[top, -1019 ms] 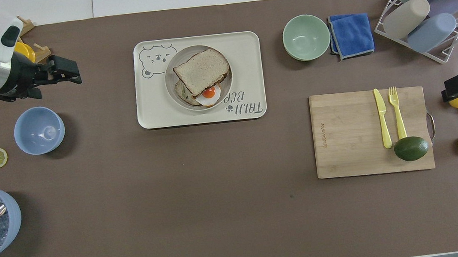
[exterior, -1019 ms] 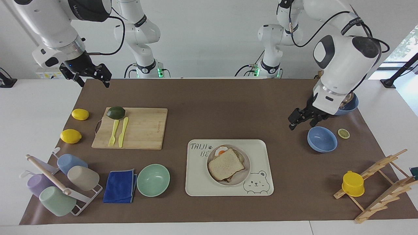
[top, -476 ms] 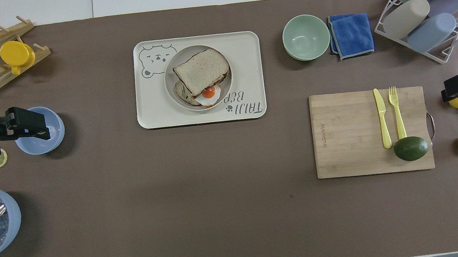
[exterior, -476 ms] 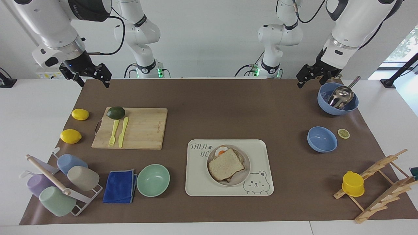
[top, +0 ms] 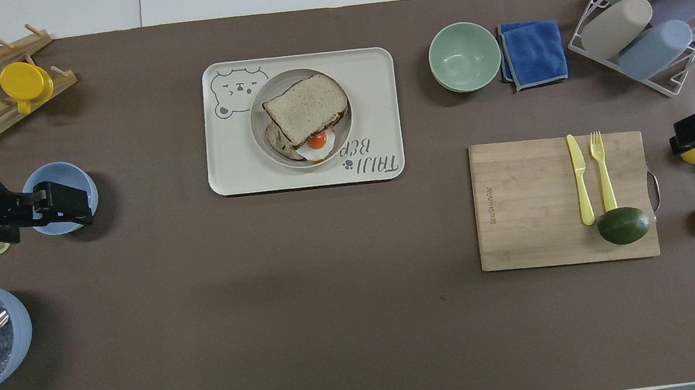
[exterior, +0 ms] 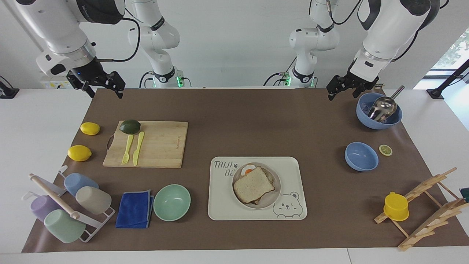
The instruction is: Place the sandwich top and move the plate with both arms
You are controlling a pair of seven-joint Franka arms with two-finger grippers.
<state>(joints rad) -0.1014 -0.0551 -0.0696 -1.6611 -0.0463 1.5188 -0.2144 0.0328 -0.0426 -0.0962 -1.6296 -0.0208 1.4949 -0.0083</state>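
The sandwich top lies on a slice with fried egg, on the round plate. The plate sits on the bear tray. My left gripper hangs high in the air and open at the left arm's end of the mat, by the small blue bowl. It holds nothing. My right gripper waits raised and open over the right arm's end of the mat, close to a lemon. Both are well away from the plate.
The cream bear tray lies beside a mint-green bowl and a blue cloth. A cutting board carries an avocado, fork and knife. Two lemons, a cup rack, a small blue bowl, a lemon slice and a wooden rack stand around.
My left arm has risen a little and drawn back, still open. The right arm and the sandwich have not moved.
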